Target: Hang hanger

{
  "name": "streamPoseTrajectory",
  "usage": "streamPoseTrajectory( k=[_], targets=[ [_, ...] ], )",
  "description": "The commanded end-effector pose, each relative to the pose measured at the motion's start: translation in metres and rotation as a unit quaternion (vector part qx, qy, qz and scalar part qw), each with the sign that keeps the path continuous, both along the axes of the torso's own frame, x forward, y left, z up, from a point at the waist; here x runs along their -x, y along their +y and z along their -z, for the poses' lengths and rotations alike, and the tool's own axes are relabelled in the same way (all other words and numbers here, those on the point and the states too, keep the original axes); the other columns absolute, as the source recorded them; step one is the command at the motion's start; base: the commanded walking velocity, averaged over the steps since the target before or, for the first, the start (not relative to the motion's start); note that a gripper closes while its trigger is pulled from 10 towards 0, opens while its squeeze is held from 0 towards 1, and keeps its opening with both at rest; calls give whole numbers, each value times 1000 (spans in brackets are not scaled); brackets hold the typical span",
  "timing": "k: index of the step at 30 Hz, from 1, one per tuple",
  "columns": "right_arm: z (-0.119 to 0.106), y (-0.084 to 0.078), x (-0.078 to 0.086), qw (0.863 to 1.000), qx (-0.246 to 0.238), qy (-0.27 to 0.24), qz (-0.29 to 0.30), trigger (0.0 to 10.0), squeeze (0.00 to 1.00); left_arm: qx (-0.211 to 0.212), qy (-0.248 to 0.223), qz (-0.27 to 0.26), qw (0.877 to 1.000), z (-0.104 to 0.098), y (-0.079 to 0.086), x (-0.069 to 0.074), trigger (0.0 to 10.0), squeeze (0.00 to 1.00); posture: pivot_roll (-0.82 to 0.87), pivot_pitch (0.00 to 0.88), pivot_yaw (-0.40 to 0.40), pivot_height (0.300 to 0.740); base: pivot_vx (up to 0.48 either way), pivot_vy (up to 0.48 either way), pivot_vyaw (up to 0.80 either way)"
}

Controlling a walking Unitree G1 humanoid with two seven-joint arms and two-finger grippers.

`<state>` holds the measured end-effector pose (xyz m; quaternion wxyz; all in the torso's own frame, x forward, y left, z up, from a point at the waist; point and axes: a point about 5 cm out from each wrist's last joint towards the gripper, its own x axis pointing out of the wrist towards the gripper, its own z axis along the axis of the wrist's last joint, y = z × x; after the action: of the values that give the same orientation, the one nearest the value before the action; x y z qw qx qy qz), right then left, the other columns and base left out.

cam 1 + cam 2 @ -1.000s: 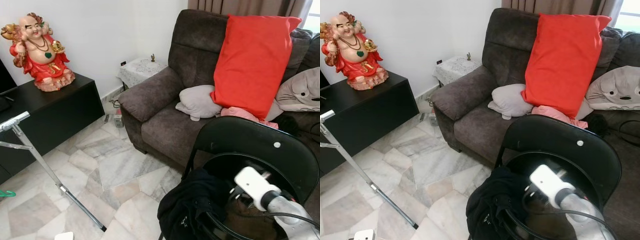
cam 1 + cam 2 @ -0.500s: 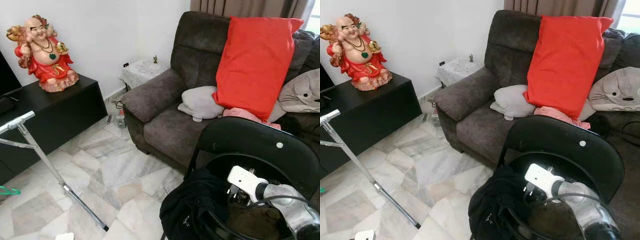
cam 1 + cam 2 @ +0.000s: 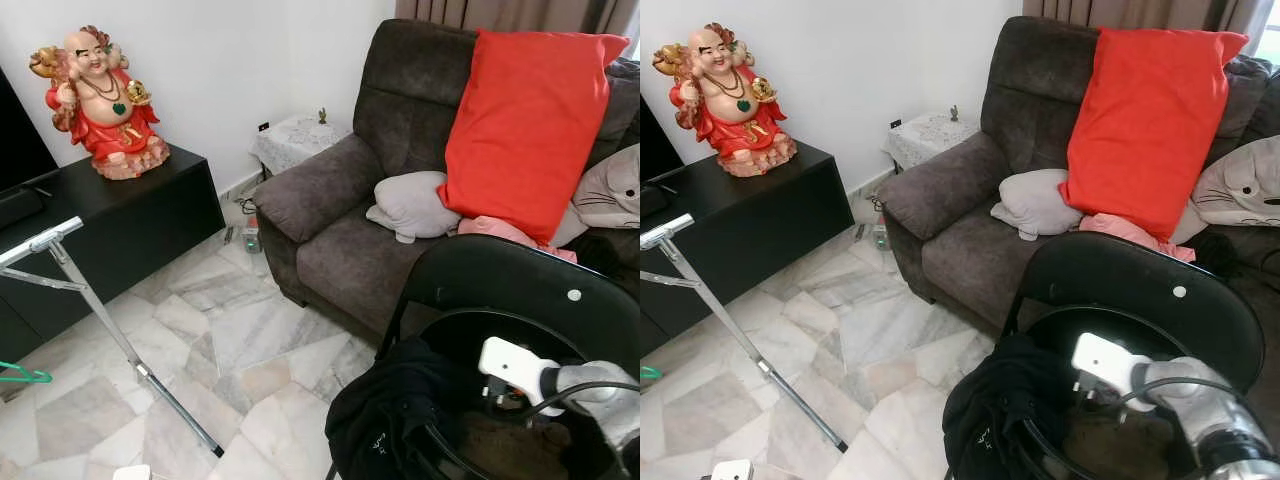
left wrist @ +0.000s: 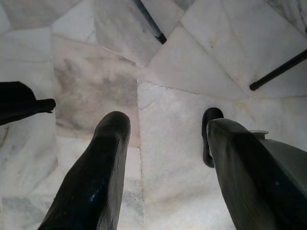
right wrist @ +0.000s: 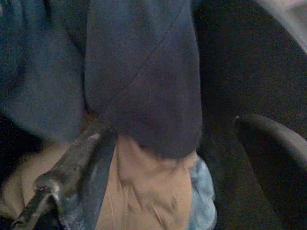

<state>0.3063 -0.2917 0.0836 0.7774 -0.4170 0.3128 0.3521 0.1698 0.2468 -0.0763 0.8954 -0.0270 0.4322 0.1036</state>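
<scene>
A green hanger (image 3: 22, 375) shows at the left edge, low over the marble floor beside a silver clothes rack (image 3: 95, 310). My right arm reaches down into a black chair (image 3: 500, 285) heaped with clothes, its white wrist (image 3: 512, 366) above the pile. In the right wrist view my right gripper (image 5: 177, 167) is open just over dark blue cloth (image 5: 144, 81) and tan cloth (image 5: 144, 191), gripping nothing. My left gripper (image 4: 168, 177) hangs open above the floor, with nothing between its fingers.
A black garment (image 3: 395, 410) spills over the chair's front. Behind stands a brown sofa (image 3: 330, 220) with a red pillow (image 3: 530, 120) and grey cushion (image 3: 415, 205). A black cabinet (image 3: 120, 220) with a red statue (image 3: 100, 100) is at left. Open marble floor (image 3: 240, 340) lies between.
The head camera has shifted a little, so the whole scene sits slightly further right. My right wrist has stayed over the chair's pile, moving only slightly.
</scene>
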Motion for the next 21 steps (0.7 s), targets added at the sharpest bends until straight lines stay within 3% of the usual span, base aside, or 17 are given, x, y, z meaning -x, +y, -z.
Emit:
streamPoseTrajectory(
  k=[1, 6, 13, 21],
  targets=[
    [4, 2, 0, 1000, 22, 0, -12, 10000, 0, -3, 5, 5, 1000, 0, 2, 0, 10000, 0, -3, 55, 126, 740, 0, 0, 0],
    [4, 11, -3, 1000, 0, -4, -22, 10000, 0, -3, 6, 15, 1000, -1, 1, -1, 10000, 0, 5, 54, 130, 740, 0, 0, 0],
    [9, 13, -5, 999, 34, -12, -28, 10000, 0, -6, 5, 17, 1000, -2, 3, -1, 10000, 0, 19, 53, 133, 740, 0, 0, 0],
    [18, 21, -5, 999, 27, -11, -20, 10000, 0, -9, 6, 20, 1000, -2, 6, 0, 10000, 0, 37, 55, 138, 740, 0, 0, 0]
  ],
)
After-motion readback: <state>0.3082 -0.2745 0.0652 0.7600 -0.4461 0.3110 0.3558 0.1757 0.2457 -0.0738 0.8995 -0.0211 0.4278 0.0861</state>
